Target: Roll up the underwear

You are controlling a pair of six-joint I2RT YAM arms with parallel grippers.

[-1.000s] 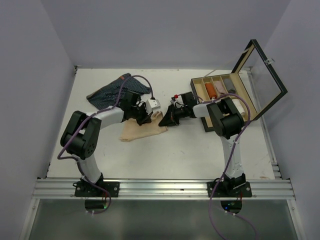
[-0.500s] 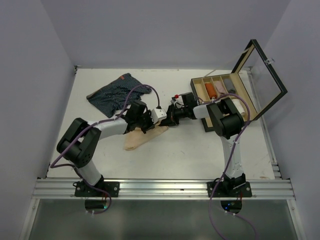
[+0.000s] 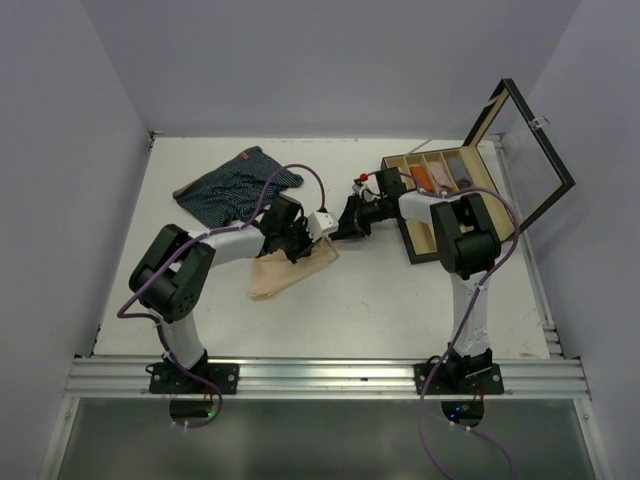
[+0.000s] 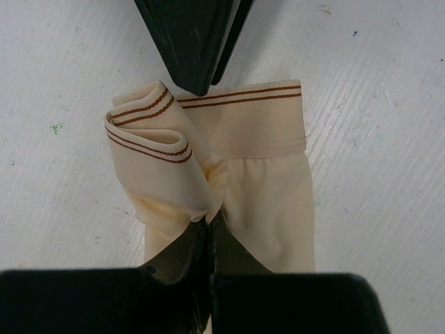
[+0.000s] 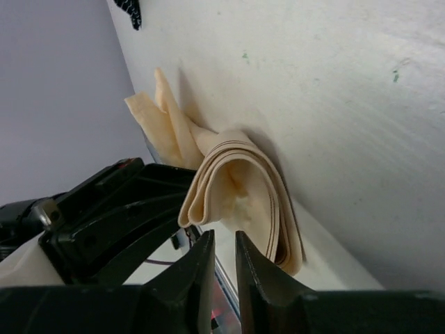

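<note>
Wrist views are showing left gripper (image 4: pixel 208 221) pinching beige underwear (image 4: pixel 261 160), right gripper (image 5: pixel 224 240) slightly parted, holding nothing.

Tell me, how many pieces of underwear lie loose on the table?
2. The navy striped one lies far left; the beige one sits mid-table, pinched by the left gripper. More may be tucked in the wooden box.

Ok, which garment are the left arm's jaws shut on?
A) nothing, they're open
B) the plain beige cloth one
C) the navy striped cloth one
B: the left wrist view shows the left arm's jaws pinching the plain beige cloth underwear; the navy striped cloth garment lies apart, untouched.
</note>
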